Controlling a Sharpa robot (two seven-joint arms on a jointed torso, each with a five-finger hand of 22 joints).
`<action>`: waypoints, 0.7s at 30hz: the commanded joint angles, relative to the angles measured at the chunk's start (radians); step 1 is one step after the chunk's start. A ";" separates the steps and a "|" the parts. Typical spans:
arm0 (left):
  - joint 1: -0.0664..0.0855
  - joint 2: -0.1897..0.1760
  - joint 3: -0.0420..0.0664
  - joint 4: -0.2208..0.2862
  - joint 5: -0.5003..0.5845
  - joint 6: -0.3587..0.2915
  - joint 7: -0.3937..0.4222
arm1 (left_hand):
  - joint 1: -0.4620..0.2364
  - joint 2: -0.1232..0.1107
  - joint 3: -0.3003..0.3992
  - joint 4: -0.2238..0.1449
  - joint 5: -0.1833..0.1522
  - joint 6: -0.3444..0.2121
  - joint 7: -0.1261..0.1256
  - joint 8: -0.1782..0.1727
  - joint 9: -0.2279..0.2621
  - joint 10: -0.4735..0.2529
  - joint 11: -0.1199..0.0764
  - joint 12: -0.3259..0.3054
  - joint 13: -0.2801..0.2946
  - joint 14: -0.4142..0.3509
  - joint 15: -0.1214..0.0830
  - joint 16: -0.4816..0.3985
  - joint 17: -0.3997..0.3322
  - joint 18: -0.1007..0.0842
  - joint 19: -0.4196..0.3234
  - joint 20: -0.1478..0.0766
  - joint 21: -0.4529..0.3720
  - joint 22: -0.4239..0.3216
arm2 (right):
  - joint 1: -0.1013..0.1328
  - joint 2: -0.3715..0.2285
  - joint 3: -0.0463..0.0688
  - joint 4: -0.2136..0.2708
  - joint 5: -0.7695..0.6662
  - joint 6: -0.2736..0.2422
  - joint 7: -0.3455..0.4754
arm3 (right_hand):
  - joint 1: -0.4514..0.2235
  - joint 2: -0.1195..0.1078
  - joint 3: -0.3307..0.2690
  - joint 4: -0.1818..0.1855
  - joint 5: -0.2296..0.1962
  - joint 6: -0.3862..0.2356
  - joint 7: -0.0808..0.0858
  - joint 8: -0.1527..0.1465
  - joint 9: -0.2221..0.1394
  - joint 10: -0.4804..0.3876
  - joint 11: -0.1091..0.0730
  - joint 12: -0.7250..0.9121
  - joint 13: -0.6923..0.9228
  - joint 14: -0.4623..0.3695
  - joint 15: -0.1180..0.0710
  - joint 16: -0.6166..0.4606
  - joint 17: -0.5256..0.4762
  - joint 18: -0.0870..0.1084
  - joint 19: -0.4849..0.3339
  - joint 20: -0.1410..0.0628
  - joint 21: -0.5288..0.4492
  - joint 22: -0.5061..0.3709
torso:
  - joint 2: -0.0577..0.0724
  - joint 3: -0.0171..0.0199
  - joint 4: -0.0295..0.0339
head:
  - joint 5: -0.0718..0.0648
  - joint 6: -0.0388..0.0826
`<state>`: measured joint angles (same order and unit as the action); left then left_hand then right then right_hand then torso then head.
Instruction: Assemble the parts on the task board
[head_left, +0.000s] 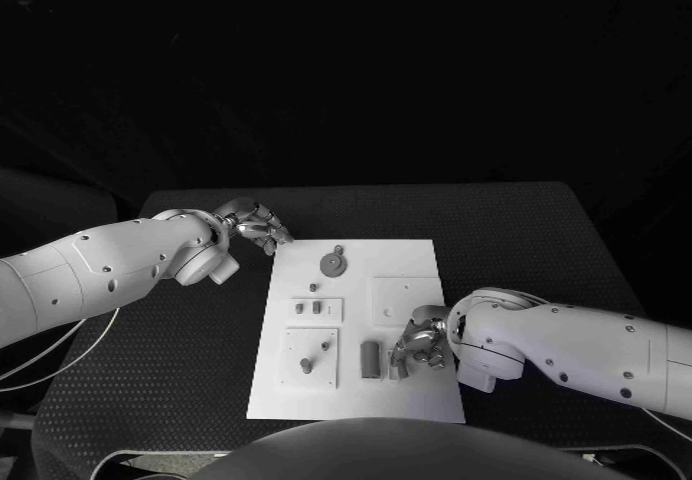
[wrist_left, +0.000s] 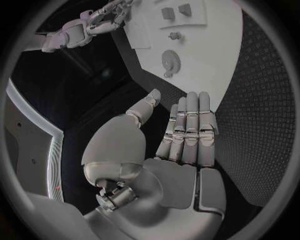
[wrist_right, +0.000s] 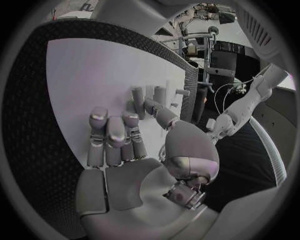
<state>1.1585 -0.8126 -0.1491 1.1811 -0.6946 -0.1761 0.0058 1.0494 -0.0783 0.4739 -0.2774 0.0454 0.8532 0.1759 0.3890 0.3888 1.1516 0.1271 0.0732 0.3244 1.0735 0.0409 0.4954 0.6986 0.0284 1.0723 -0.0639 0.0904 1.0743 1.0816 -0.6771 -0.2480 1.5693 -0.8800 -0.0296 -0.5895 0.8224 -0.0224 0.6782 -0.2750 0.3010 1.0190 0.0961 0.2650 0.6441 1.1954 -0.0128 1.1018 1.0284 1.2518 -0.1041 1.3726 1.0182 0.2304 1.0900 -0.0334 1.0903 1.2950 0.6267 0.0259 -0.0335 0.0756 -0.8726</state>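
With fingers mostly closed and something most likely held, the right hand (head_left: 421, 340) is being hovered over the task board (head_left: 404, 262), where upright parts (head_left: 371, 358) risk being toppled.

The white rectangular task board (head_left: 413, 255) lies in the middle of the black desk (head_left: 534, 225), its long sides running away from the robot. On its far half a grey round gear-like part (head_left: 333, 264) lies left of centre. Nearer, two small grey pegs (head_left: 309, 308) stand side by side by the left edge. Nearer still, a grey upright pin (head_left: 306, 366) stands at the left, with a grey oblong block (head_left: 371, 359) to its right. The left robot hand (head_left: 254, 226) sits just off the board's far left corner; the right robot hand (head_left: 420, 343) is over the board's near right part, beside the block.
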 joint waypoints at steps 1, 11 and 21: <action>0.001 0.001 0.000 0.002 -0.003 0.013 0.004 | -0.006 0.002 0.004 0.000 0.004 -0.009 -0.001 0.000 0.001 -0.006 -0.002 0.000 0.001 0.009 -0.001 -0.005 0.002 0.011 0.005 0.006 -0.006 0.001 | -0.003 0.012 0.001 0.006 -0.013 -0.032 0.031 | -0.008 -0.004 0.003 0.005 0.002 0.000 0.001 -0.003 -0.002 0.007 0.000 -0.002 -0.002 -0.001 -0.007 0.002 -0.001 0.031 0.007 -0.002 0.002 -0.001 | 0.000 -0.0001 0.0002 | 0.000 0.000; 0.001 0.002 0.000 0.001 -0.003 0.013 0.004 | -0.006 0.002 0.004 0.000 0.004 -0.008 -0.001 0.000 0.001 -0.006 -0.002 0.000 0.001 0.010 -0.001 -0.006 0.003 0.011 0.005 0.006 -0.006 0.001 | -0.003 0.019 0.001 0.006 -0.022 -0.030 0.030 | -0.022 -0.023 0.002 0.019 0.001 -0.006 0.003 -0.005 -0.005 0.006 0.001 -0.003 -0.003 -0.002 -0.008 -0.001 -0.004 0.031 0.010 -0.004 0.000 -0.004 | 0.000 -0.0005 0.0004 | 0.000 0.000; 0.001 0.002 0.000 0.001 -0.004 0.014 0.003 | -0.007 0.003 0.004 0.000 0.004 -0.008 -0.001 0.000 0.001 -0.006 -0.002 0.000 0.001 0.010 -0.001 -0.006 0.003 0.011 0.005 0.006 -0.006 0.002 | -0.005 0.024 0.001 0.005 -0.022 -0.017 0.030 | -0.040 -0.043 0.001 0.037 0.001 -0.009 0.003 -0.006 -0.009 0.003 0.002 -0.003 -0.004 -0.006 -0.008 -0.004 -0.009 0.031 0.010 -0.006 -0.003 -0.006 | 0.000 -0.0001 0.0000 | 0.002 0.000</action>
<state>1.1585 -0.8123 -0.1491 1.1808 -0.6954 -0.1745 0.0052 1.0494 -0.0783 0.4739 -0.2774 0.0454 0.8532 0.1759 0.3890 0.3886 1.1516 0.1271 0.0732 0.3244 1.0772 0.0372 0.4954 0.7003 0.0223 1.0758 -0.0604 0.0905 1.0750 1.0803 -0.6625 -0.2482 1.5672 -0.9027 -0.0428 -0.5936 0.7848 -0.0600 0.6788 -0.2437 0.3013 1.0165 0.0985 0.2614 0.6395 1.1952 -0.0125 1.1018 1.0265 1.2518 -0.1042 1.3726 1.0104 0.2305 1.0970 -0.0338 1.0903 1.2896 0.6266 0.0256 -0.0334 0.0770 -0.8726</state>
